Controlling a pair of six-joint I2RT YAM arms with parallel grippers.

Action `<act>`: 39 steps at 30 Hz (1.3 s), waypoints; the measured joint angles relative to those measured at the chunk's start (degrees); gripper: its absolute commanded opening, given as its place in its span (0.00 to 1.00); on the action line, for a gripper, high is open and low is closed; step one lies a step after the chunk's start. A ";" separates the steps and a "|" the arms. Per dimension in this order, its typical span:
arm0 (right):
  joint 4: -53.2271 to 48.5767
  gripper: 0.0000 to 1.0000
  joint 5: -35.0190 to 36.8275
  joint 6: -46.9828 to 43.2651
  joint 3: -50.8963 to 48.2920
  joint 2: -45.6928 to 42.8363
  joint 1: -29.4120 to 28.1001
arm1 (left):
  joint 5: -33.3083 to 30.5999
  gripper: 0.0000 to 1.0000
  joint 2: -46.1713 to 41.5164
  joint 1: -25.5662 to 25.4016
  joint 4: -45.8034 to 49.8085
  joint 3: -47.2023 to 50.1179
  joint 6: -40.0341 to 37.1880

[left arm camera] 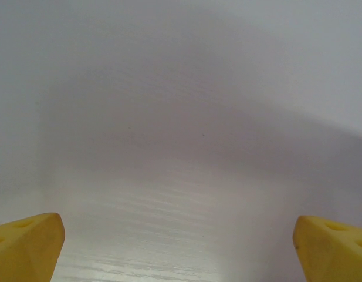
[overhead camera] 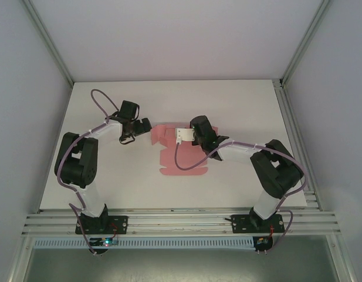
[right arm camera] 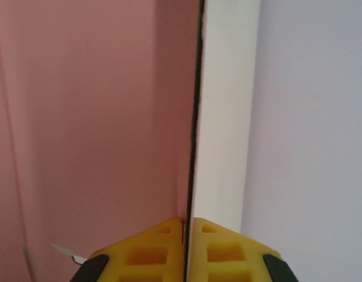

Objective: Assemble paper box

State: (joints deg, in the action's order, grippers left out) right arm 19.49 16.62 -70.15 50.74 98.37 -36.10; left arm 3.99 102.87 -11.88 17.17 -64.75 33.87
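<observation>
Yellow ribbed fingertips point(right arm camera: 148, 255) of the right hand point(right arm camera: 186, 241) were clenched on a raised flap point(right arm camera: 225, 117) of the plain pink thin-card paper box point(right arm camera: 92, 117). The flap's thin edge ran straight up from between the pads, with a pink face on one side and the white counter on the other. From above, the paper box point(overhead camera: 168, 164) lay as a flat die-cut sheet near the middle of the white counter point(overhead camera: 239, 106). Its far part was under the right hand point(overhead camera: 188, 136), and the gripped flap point(overhead camera: 182, 136) stood up at that end.

The left hand point(overhead camera: 144, 125) was released, its two yellow tips point(left arm camera: 25, 247) set wide apart over bare counter point(left arm camera: 181, 147). It sat just beside the sheet's far-left edge, with nothing between its fingers.

A purple cable point(overhead camera: 179, 164) from the right arm drooped in a loop across the near half of the pink sheet. Another purple cable point(overhead camera: 98, 94) arched over the left arm. Grey aluminium rails point(overhead camera: 181, 222) ran along the near edge of the counter, where both arm bases were bolted, and pale walls enclosed the other three sides.
</observation>
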 measured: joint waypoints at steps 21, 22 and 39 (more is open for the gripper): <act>14.56 0.07 5.27 -4.63 -3.85 3.78 -0.55 | 28.85 0.56 0.76 -1.73 -20.06 8.87 -10.75; 14.47 0.07 5.27 -4.59 -3.93 3.67 -0.57 | 29.46 0.56 0.92 -2.27 -20.28 8.41 -11.26; 12.17 0.06 8.39 -2.84 -4.15 2.69 -0.92 | 23.32 0.58 0.13 -7.80 -22.82 8.44 -15.52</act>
State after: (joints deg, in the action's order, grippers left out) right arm 31.66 25.02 -72.99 46.59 101.06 -37.01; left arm 27.31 103.00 -19.68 -5.65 -56.31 18.35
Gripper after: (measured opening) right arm 0.068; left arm 0.581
